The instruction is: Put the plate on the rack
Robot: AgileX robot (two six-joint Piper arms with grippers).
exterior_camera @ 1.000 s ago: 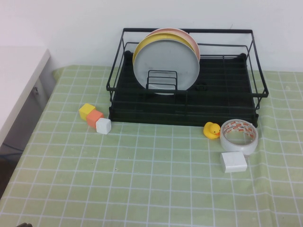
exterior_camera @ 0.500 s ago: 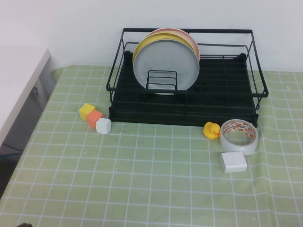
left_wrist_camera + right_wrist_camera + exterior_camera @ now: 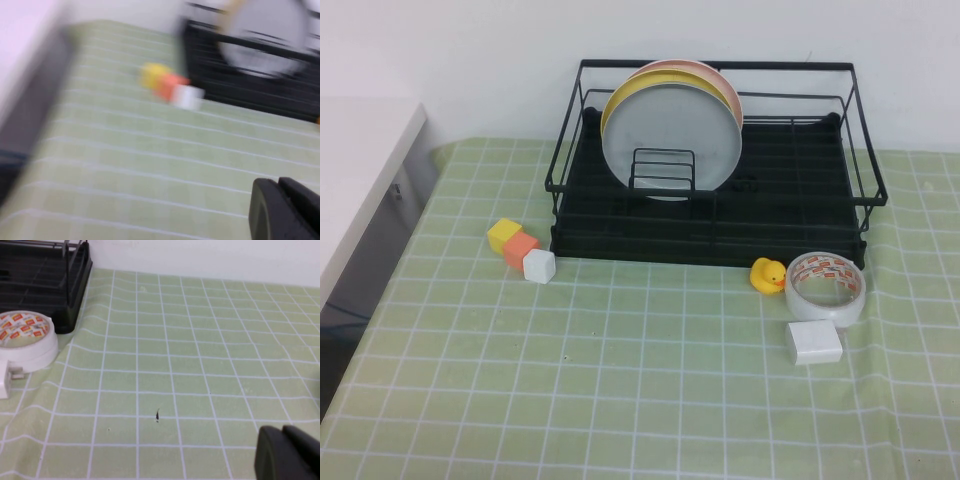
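A green checked tablecloth [image 3: 620,380] covers the table. The plate [image 3: 670,140] stands upright in the rack [image 3: 790,190] at twelve o'clock, unmoved over the last second, so the task looks complete. The left gripper [image 3: 287,210] and right gripper [image 3: 290,452] hold nothing; both are shut.

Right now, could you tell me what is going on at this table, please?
Nothing is being handled. The grey-blue plate stands upright in the black rack, in front of the yellow plate and the pink plate. Neither arm shows in the high view. The left pincer hangs over the green cloth short of the coloured blocks, and the right pincer hangs over bare cloth near the tape roll, both holding nothing.
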